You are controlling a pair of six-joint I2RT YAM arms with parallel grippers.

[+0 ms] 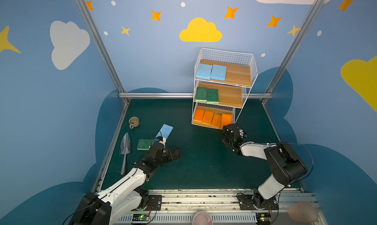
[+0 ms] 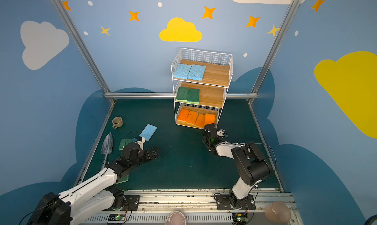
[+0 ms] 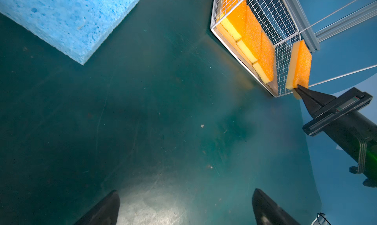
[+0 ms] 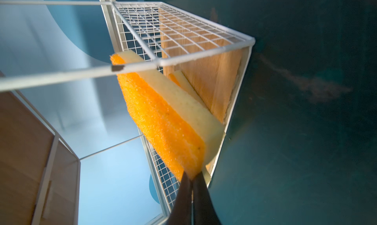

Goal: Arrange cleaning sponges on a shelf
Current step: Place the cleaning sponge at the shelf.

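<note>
orange sponge [image 4: 159, 119] tilted, long axis twd shelf [image 4: 214, 81]

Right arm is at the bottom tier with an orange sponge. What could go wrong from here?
1. The right gripper pinches only the very end of the orange-and-yellow sponge, so it may twist or slip out.
2. That sponge hangs tilted, close to the wire grid of the shelf. Pushing further might snag the grid and nudge the rack.
3. On release it may land leaning on the neighbouring orange sponge rather than flat.
</note>
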